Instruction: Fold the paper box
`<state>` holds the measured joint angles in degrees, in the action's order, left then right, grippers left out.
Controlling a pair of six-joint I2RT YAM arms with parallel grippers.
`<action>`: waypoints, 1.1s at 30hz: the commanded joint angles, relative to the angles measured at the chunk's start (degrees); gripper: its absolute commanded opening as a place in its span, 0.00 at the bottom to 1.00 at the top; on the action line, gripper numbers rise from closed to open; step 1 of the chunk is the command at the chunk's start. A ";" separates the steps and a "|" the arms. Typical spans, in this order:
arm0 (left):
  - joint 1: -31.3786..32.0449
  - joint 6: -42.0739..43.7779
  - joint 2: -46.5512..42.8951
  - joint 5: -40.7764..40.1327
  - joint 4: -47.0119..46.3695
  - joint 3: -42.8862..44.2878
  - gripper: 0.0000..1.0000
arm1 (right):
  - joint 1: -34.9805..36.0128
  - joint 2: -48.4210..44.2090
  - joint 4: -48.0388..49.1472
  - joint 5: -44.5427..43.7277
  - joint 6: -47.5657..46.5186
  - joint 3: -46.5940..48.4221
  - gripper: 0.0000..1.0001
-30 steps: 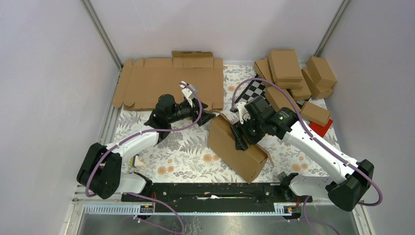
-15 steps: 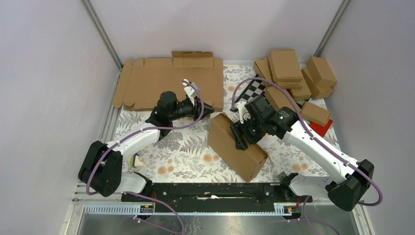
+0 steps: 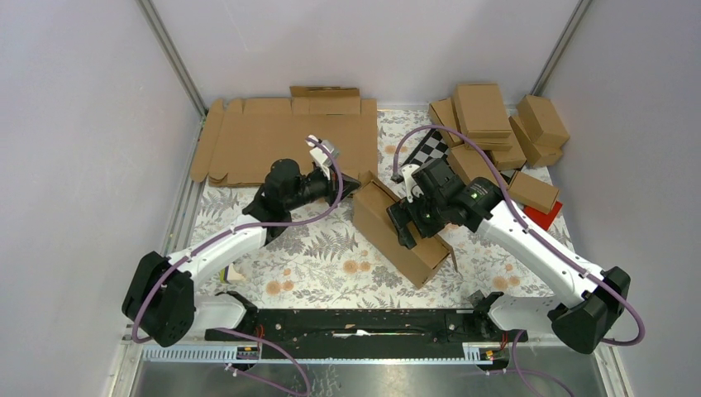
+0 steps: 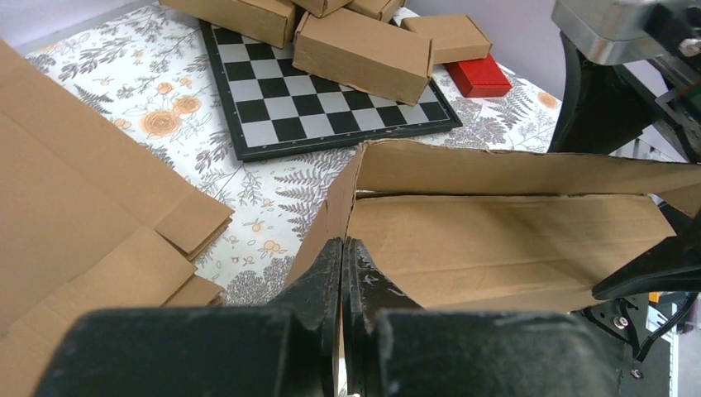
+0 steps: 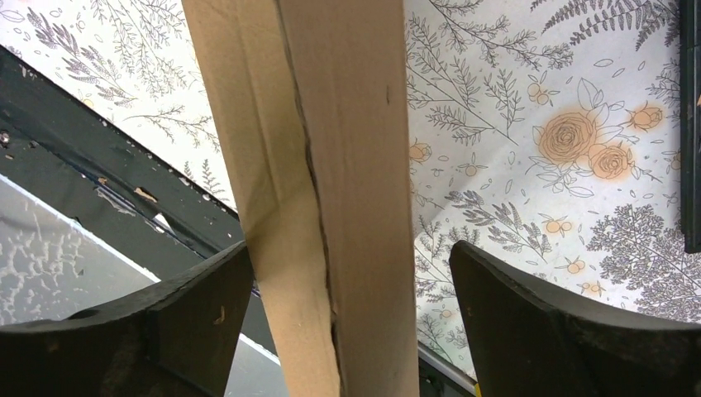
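Observation:
The paper box (image 3: 395, 238) is a brown, partly folded cardboard shell lying at an angle in the middle of the floral mat. My left gripper (image 3: 354, 189) is at its far left corner, shut on the thin edge of the end wall (image 4: 342, 248). The box's open inside (image 4: 496, 231) shows at the centre right of the left wrist view. My right gripper (image 3: 407, 227) hangs over the box's right side, open. Its fingers straddle a raised cardboard wall (image 5: 331, 165); the left finger (image 5: 207, 289) is close to it and the right finger (image 5: 512, 289) stands well apart.
Flat cardboard blanks (image 3: 281, 136) lie at the back left. A pile of closed brown boxes (image 3: 496, 124) sits at the back right, partly over a checkerboard (image 3: 433, 150), beside a red block (image 3: 543, 217). A black rail (image 3: 347, 324) runs along the near edge.
My left gripper has closed onto the box's corner edge. My right gripper has opened wider around the wall. The box has shifted slightly toward the back.

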<state>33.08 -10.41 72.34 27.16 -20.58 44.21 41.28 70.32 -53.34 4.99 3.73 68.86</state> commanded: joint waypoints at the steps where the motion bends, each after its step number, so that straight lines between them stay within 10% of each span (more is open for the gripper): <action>1: 0.65 -1.01 -2.02 -2.99 -0.67 0.35 0.00 | 0.43 -0.25 0.71 -1.48 0.57 1.55 0.97; 33: 2.33 -7.14 3.44 -4.14 14.83 7.95 0.00 | 0.38 0.30 1.02 -3.57 1.58 -0.35 0.96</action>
<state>34.79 -16.47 75.90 23.31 -5.50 52.75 41.28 70.48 -53.28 3.44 4.54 68.49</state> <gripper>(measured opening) 0.010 0.949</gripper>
